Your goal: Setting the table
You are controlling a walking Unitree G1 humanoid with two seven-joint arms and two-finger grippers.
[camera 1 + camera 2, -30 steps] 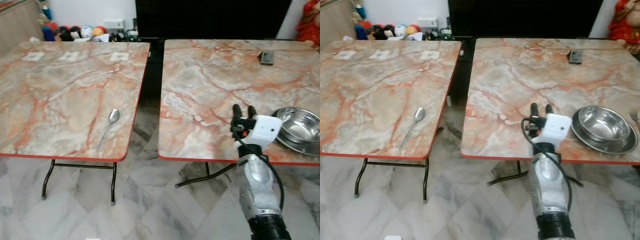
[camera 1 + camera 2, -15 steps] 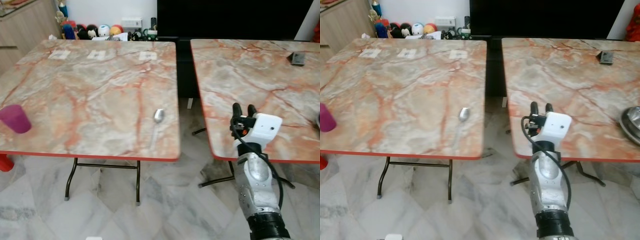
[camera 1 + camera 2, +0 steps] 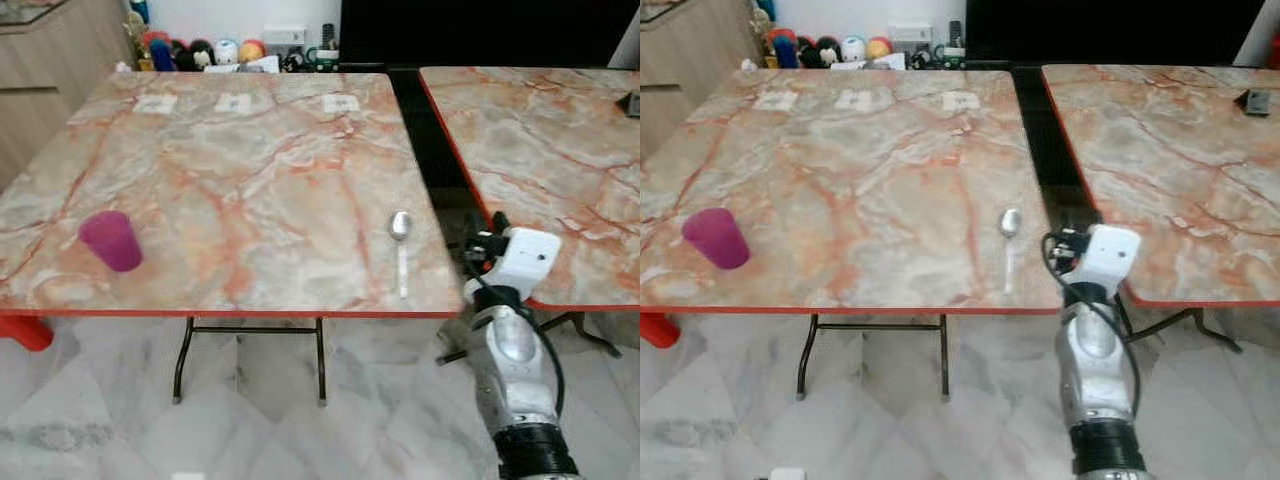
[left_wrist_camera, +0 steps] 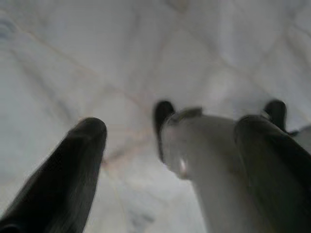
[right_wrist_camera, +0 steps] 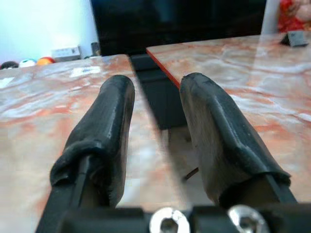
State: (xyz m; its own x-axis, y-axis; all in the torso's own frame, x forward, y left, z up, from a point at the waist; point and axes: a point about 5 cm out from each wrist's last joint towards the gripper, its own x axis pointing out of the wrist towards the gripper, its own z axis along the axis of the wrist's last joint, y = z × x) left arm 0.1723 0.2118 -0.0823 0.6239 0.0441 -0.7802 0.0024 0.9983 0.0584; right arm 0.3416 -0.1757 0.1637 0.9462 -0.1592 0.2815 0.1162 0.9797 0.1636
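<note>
Two marble-patterned tables with red edges, a dark gap between them. Left table (image 3: 250,180): pink cup (image 3: 111,241) stands upright at about 8 o'clock on the top, near the front edge; its contents cannot be made out. Spoon (image 3: 401,245) lies flat at about 4 o'clock on the same top, close to the right edge. Long axis runs front to back: bowl toward 12 o'clock, handle toward 6 o'clock, handle end just short of the front edge.

Right table (image 3: 545,160) carries a small dark object (image 3: 1254,99) at its far right.

Right gripper (image 5: 155,141) is raised at the gap between the tables, just right of the spoon, touching nothing; fingers (image 5: 104,131) apart, nothing between them.

Left gripper (image 4: 175,160) hangs low over the marble floor (image 4: 97,58), fingers spread wide, empty.
</note>
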